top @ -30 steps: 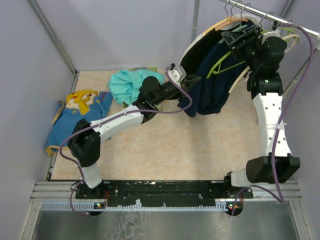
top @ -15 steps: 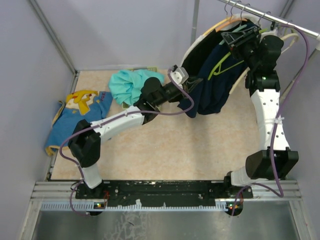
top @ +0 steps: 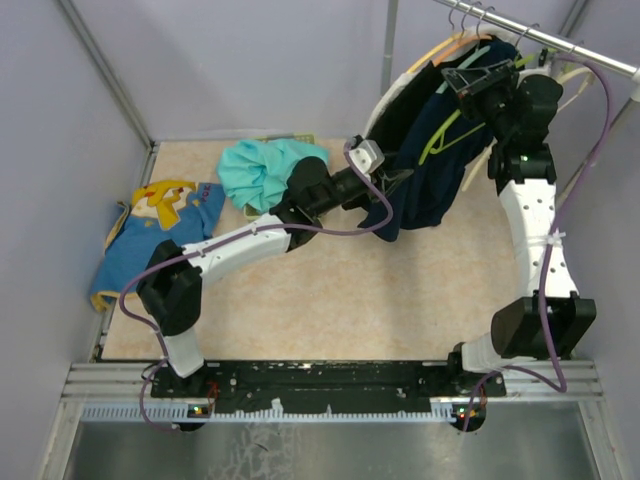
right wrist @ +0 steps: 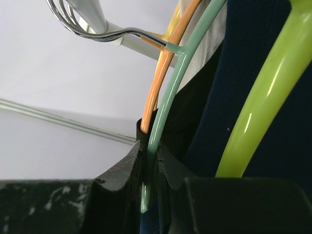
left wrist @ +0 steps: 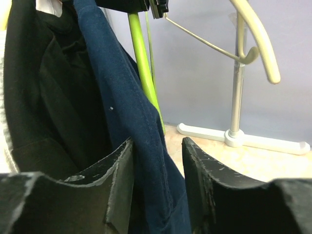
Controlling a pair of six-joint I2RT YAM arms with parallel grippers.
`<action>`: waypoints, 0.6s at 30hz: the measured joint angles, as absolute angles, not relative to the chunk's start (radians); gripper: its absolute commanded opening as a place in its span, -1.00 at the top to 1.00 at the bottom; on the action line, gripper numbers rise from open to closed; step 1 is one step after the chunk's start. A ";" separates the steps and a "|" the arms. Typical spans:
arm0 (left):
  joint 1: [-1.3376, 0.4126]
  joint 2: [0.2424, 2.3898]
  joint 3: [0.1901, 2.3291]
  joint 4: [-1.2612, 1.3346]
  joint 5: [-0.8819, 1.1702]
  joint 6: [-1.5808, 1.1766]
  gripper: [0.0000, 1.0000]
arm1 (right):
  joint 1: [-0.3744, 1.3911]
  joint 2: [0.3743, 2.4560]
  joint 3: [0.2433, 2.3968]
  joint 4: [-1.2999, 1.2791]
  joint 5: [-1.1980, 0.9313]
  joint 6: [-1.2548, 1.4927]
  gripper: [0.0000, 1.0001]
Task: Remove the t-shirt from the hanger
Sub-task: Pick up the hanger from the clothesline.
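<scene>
A navy t-shirt (top: 428, 185) hangs among several hangers on the rail (top: 545, 38) at the back right. My left gripper (top: 396, 184) is at the shirt's lower left edge. In the left wrist view it (left wrist: 157, 141) stands open, with a fold of the navy t-shirt (left wrist: 131, 107) hanging loosely between the fingers. My right gripper (top: 478, 72) is up at the hanger necks. In its wrist view it (right wrist: 151, 148) is shut on the mint-green hanger (right wrist: 168, 97), with the navy t-shirt (right wrist: 253, 73) just beside it.
A lime hanger (right wrist: 258, 112) crosses the navy cloth, and an orange hanger (right wrist: 158, 78) runs beside the mint one. A black garment (left wrist: 48, 97) hangs behind the shirt. A cream hanger (left wrist: 258, 39) and the rack's foot (left wrist: 243, 141) are to the right. A teal cloth (top: 262, 168) and a blue printed cloth (top: 160, 235) lie on the table.
My left gripper has moved slightly right and opened, loosing its hold on the navy fabric. My right gripper has closed on the mint-green hanger.
</scene>
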State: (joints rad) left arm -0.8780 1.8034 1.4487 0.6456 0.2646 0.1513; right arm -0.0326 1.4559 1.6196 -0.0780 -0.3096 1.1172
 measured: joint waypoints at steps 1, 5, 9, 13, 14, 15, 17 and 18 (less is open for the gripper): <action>-0.879 1.803 1.449 0.642 0.259 0.155 -0.08 | -0.033 1.456 1.615 -0.071 -0.310 1.122 0.94; -0.881 1.793 1.449 0.628 0.234 0.167 -0.22 | -0.033 1.456 1.602 -0.042 -0.310 1.141 0.98; -0.881 1.743 1.423 0.619 0.197 0.184 -0.30 | -0.033 1.456 1.595 -0.008 -0.310 1.160 1.00; -0.881 1.670 1.386 0.621 0.168 0.202 -0.34 | -0.033 1.456 1.595 0.036 -0.314 1.172 1.00; -0.881 1.652 1.378 0.621 0.161 0.206 -0.34 | -0.033 1.456 1.595 0.041 -0.316 1.172 1.00; -0.881 1.639 1.373 0.622 0.156 0.208 -0.34 | -0.033 1.456 1.595 0.044 -0.317 1.172 1.00; -0.881 1.614 1.361 0.622 0.146 0.213 -0.35 | -0.033 1.456 1.599 0.045 -0.323 1.172 1.00; -0.881 1.605 1.353 0.624 0.142 0.215 -0.36 | -0.033 1.456 1.599 0.045 -0.327 1.172 1.00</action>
State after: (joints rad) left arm -0.8810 1.6047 1.3525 0.6239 0.1417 0.2150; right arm -0.0330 1.4559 1.5990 0.0452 -0.3267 1.1721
